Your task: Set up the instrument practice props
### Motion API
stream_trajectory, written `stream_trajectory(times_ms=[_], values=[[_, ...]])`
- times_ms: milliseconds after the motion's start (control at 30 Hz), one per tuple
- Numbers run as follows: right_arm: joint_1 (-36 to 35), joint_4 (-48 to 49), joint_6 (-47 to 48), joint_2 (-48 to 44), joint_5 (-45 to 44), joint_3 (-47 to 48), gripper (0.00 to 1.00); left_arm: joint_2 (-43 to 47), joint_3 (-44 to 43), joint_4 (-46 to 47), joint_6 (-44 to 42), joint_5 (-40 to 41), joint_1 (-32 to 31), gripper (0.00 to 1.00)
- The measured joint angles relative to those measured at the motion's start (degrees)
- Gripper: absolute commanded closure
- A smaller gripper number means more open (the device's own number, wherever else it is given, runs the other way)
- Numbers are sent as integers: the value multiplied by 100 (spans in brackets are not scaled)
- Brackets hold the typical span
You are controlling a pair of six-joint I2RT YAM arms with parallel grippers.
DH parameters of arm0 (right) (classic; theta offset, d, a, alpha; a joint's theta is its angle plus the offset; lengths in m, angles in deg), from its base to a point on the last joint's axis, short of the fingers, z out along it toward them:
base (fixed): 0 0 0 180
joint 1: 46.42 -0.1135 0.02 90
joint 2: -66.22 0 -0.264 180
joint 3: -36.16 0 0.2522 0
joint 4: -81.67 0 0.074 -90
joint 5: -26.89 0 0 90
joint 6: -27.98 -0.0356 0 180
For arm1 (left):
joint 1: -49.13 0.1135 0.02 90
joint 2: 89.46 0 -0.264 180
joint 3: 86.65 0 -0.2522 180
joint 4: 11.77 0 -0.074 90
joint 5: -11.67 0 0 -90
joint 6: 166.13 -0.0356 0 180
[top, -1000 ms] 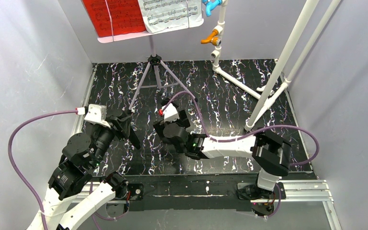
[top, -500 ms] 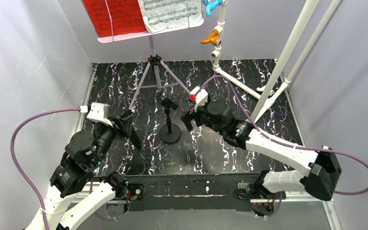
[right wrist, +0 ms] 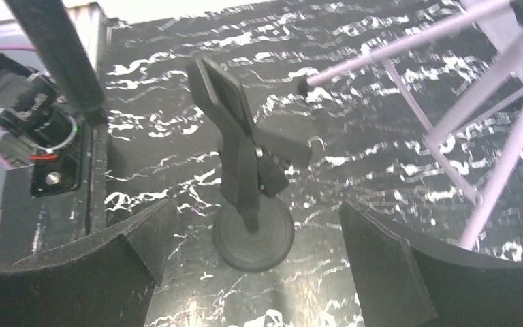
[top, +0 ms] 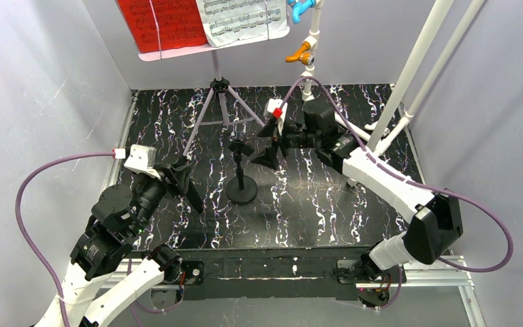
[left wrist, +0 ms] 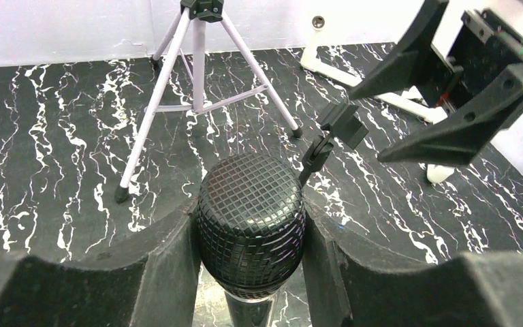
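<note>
Left claw (left wrist: 250, 211) is pinching the black microphone (left wrist: 250, 235), its two fingers pressed against either side of the mesh head. The microphone is held above the near left part of the marbled black surface (top: 313, 204), well apart from the clip it belongs in. That clip tops the black microphone stand (top: 240, 178), which stands upright on its round base near the middle of the surface.

Just beyond and to the right of the clip hangs the right claw (top: 269, 143), its fingers spread wide and gripping nothing; in the right wrist view the stand shows between them but touches neither.

Behind the microphone stand, at the far edge, the lilac music stand (top: 219, 102) rests on its tripod legs. On its desk, a red page (top: 160, 24) sits left of a white page (top: 242, 20).

A white pipe frame (top: 408, 75) fills the far right corner, with an orange tap (top: 301, 51) below a blue tap (top: 301, 8).
</note>
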Motion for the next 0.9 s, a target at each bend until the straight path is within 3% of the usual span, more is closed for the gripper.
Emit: stream_trajectory(times_ms=[333, 900], values=[[264, 22, 22, 1067, 1722, 1222, 2, 0, 0, 2, -52, -192, 0, 100], [264, 350, -404, 2000, 2892, 1718, 5, 0, 0, 9, -149, -289, 0, 100]])
